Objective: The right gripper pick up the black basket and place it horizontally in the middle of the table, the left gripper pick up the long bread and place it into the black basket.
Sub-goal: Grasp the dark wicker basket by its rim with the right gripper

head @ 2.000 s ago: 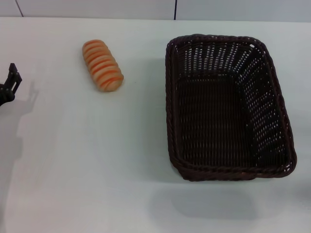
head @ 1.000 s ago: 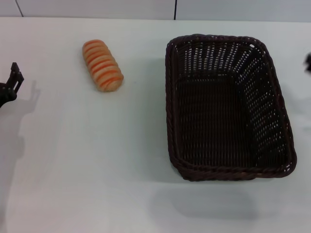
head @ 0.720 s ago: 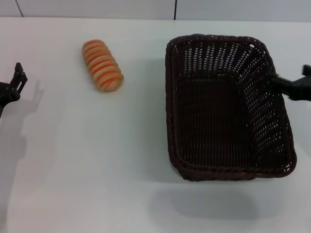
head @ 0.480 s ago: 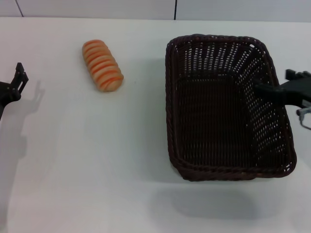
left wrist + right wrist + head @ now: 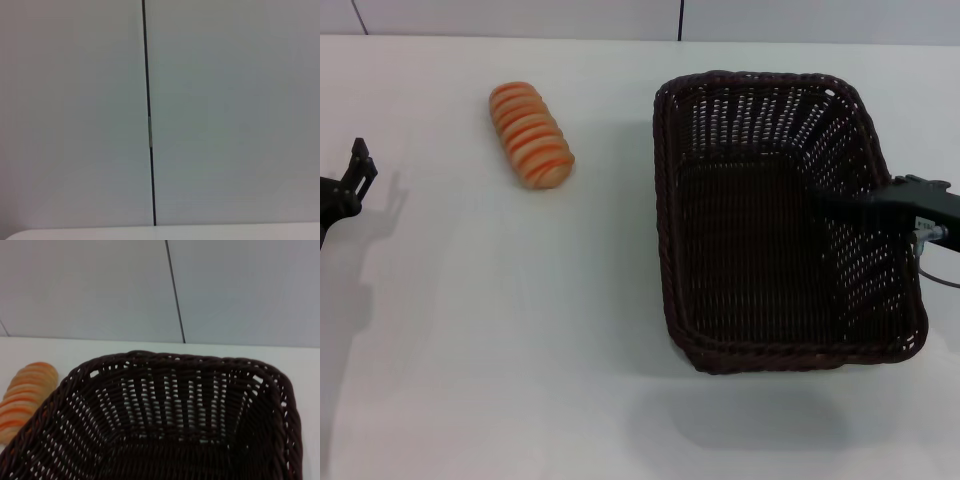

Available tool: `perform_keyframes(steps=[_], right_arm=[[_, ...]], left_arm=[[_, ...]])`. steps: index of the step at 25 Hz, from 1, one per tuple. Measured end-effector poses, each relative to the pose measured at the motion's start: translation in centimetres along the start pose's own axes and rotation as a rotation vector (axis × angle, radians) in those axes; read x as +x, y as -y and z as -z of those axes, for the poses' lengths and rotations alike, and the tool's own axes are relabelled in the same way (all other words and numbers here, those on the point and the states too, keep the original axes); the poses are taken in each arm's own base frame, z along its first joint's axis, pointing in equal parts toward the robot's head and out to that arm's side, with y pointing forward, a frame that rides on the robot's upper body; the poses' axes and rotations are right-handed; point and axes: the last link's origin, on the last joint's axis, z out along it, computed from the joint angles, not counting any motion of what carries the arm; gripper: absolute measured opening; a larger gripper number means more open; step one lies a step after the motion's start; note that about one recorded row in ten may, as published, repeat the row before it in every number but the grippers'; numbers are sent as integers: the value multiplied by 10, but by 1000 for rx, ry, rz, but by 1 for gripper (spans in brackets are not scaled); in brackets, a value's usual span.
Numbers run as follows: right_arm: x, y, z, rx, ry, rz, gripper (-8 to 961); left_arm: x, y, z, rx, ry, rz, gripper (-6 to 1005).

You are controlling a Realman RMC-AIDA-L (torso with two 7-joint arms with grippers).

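Observation:
The black basket [image 5: 665, 250] lies on the right half of the white table [image 5: 500, 330], its long side running front to back. My right gripper [image 5: 835, 203] reaches in from the right edge, across the basket's right wall and over its inside. The right wrist view looks into the basket [image 5: 175, 360] from close by. The long bread [image 5: 531, 148] lies at the back left of the table, apart from the basket, and also shows in the right wrist view [image 5: 25, 395]. My left gripper [image 5: 350, 180] sits at the far left edge, well away from the bread.
A grey panelled wall with a dark vertical seam [image 5: 148, 115] stands behind the table. Bare tabletop lies between the bread and the basket and along the front.
My right gripper has come in from the right edge and reached over the basket's right wall. The basket has shifted slightly to the left. The bread and left gripper have barely moved.

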Motion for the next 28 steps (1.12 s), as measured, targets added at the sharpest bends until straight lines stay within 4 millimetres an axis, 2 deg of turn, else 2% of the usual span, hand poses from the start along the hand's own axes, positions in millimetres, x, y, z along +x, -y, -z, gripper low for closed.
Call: perform_keyframes(steps=[7, 13, 19, 24, 28], right_arm=[[1, 0, -3, -25, -39, -14, 841], [5, 20, 0, 15, -44, -84, 840], [3, 22, 0, 17, -38, -90, 841], [0, 23, 3, 14, -13, -41, 738], [-3, 20, 4, -4, 10, -13, 572]], left_arm=[[-1, 1, 0, 1, 3, -3, 847], [0, 0, 0, 0, 1, -2, 848], [1, -1, -2, -4, -3, -1, 848], [3, -3, -4, -9, -9, 3, 848], [3, -4, -4, -9, -10, 4, 847]])
